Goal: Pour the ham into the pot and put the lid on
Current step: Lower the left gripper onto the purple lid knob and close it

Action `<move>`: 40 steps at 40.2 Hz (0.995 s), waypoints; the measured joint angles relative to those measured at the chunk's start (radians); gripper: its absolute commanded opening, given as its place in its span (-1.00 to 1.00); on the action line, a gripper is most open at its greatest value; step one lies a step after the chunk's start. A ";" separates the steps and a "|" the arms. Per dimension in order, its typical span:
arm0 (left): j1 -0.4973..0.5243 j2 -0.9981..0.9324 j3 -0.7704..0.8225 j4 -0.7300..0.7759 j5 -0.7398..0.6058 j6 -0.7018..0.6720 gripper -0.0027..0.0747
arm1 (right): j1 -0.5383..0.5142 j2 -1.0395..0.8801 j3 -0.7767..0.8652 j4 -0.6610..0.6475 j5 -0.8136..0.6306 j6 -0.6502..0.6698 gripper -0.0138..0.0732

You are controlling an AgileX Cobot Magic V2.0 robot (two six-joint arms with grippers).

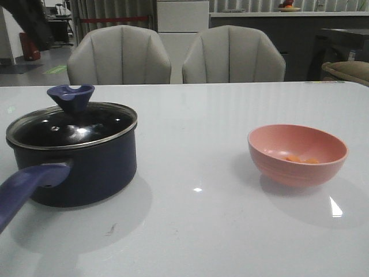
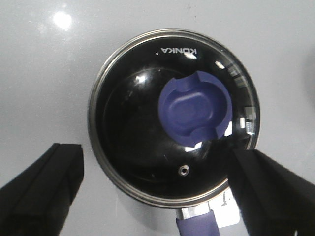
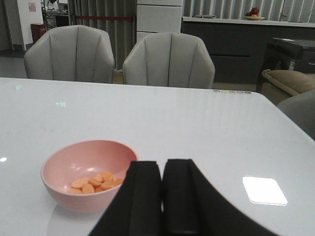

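The pot [image 1: 86,173], dark navy with a long blue-purple handle [image 1: 26,187], stands at the table's left. The lid [image 1: 69,130] sits on it with its blue knob [image 1: 72,97] up. In the left wrist view the lid [image 2: 133,142] and knob [image 2: 195,109] show from straight above. My left gripper [image 2: 156,151] hangs above the lid, open wide and empty. The ham [image 1: 301,158], several orange pieces, lies in a pink bowl [image 1: 288,173] at the right. My right gripper [image 3: 161,164] is shut and empty, just beside the bowl [image 3: 74,196] and its ham [image 3: 96,182].
The white glossy table [image 1: 196,231] carries only the pot and the bowl, well apart from each other. Two grey chairs [image 1: 118,55] stand behind its far edge. A dark shape at the top left [image 1: 26,23] of the front view may be my left arm.
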 measured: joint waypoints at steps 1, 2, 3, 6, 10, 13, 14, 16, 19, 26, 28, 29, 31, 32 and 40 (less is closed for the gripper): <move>-0.011 0.015 -0.010 0.012 0.002 -0.013 0.71 | 0.000 0.000 0.000 0.000 0.000 0.000 -0.34; -0.026 0.026 -0.024 0.028 0.002 -0.030 0.71 | 0.000 0.000 0.000 0.000 0.000 0.000 -0.34; -0.041 0.040 -0.033 0.039 0.004 -0.041 0.71 | 0.000 0.000 0.000 0.000 0.000 0.000 -0.34; -0.075 0.075 -0.066 0.068 0.014 -0.077 0.71 | 0.000 0.000 0.000 0.000 0.000 0.000 -0.34; -0.117 0.125 -0.107 0.094 0.025 -0.122 0.71 | 0.000 0.000 0.000 0.000 0.000 0.000 -0.34; -0.142 0.161 -0.135 0.118 0.038 -0.149 0.71 | 0.000 0.000 0.000 0.000 0.000 0.000 -0.34; -0.148 0.171 -0.142 0.127 0.042 -0.156 0.71 | 0.000 0.000 0.000 0.000 0.000 0.000 -0.34; -0.161 0.194 -0.155 0.152 0.054 -0.176 0.71 | 0.000 0.000 0.000 0.000 0.000 0.000 -0.34; -0.173 0.223 -0.168 0.186 0.069 -0.204 0.71 | 0.000 0.000 0.000 0.000 0.000 0.000 -0.34; -0.175 0.270 -0.174 0.210 0.079 -0.245 0.71 | 0.000 0.000 0.000 0.000 0.000 0.000 -0.34; -0.175 0.277 -0.174 0.210 0.079 -0.255 0.71 | 0.000 0.000 0.000 0.000 0.000 0.000 -0.34; -0.175 0.280 -0.174 0.212 0.079 -0.262 0.71 | 0.000 0.000 0.000 0.000 0.000 0.000 -0.34; -0.175 0.284 -0.178 0.212 0.079 -0.267 0.71 | 0.000 0.000 0.000 0.000 0.000 0.000 -0.34; -0.175 0.286 -0.181 0.214 0.077 -0.269 0.71 | 0.000 0.000 0.000 0.000 0.000 0.000 -0.34; -0.175 0.301 -0.190 0.214 0.066 -0.289 0.63 | 0.000 0.000 0.000 0.000 0.000 0.000 -0.34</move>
